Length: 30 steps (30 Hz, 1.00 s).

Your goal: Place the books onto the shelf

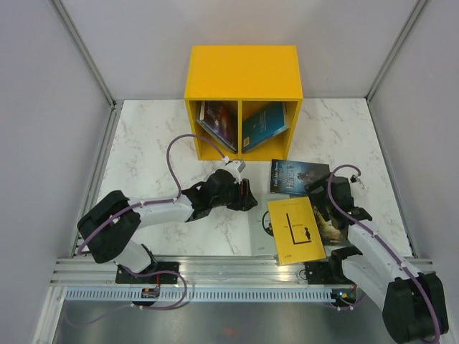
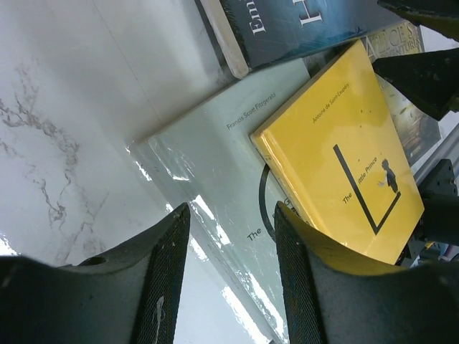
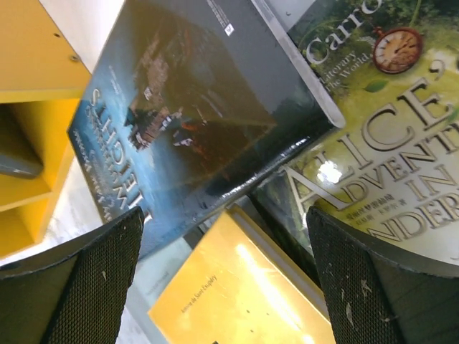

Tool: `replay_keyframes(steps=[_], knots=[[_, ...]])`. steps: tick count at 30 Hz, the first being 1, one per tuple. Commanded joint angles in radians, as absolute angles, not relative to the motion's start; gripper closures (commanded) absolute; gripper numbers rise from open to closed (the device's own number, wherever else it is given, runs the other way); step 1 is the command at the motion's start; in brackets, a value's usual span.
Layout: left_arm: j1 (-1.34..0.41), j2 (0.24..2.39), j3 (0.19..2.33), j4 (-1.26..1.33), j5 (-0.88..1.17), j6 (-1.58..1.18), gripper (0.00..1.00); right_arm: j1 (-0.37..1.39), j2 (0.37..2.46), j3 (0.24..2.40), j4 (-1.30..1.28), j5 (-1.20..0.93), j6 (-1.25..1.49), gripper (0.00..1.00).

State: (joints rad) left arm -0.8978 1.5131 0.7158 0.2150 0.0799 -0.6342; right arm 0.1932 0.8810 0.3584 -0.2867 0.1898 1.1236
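books [image 1: 219, 122] are leaning in both compartments of the shelf [image 1: 242, 72] at twelve o'clock, a pile [image 1: 295, 229] of four is waiting at four o'clock, and the left gripper [image 2: 231, 215] and right gripper [image 3: 224, 222] are hovering spread, empty.

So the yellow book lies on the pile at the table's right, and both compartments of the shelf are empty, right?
Not empty: in the top view the shelf holds a dark book leaning in its left compartment and a teal book in its right. The yellow book does lie on the pile.
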Motion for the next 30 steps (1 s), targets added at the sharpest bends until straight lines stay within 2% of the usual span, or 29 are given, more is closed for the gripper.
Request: replay_keyframes(steps=[1, 16, 21, 25, 30], knots=[[-0.893, 1.532, 0.749, 0.25, 0.055, -0.673, 0.45, 0.189, 0.897, 0.296, -0.2, 0.163, 1.216, 0.02], [-0.893, 1.577, 0.726, 0.285, 0.049, -0.681, 0.48, 0.189, 1.23, 0.199, 0.216, 0.215, 1.367, 0.03], [-0.893, 1.603, 0.729, 0.298, 0.055, -0.683, 0.49, 0.19, 1.252, 0.207, 0.245, 0.25, 1.382, 0.09], [-0.893, 1.62, 0.732, 0.304, 0.058, -0.68, 0.5, 0.19, 1.276, 0.225, 0.282, 0.262, 1.359, 0.21], [-0.891, 1.623, 0.732, 0.304, 0.055, -0.68, 0.5, 0.192, 1.331, 0.256, 0.348, 0.245, 1.319, 0.27]])
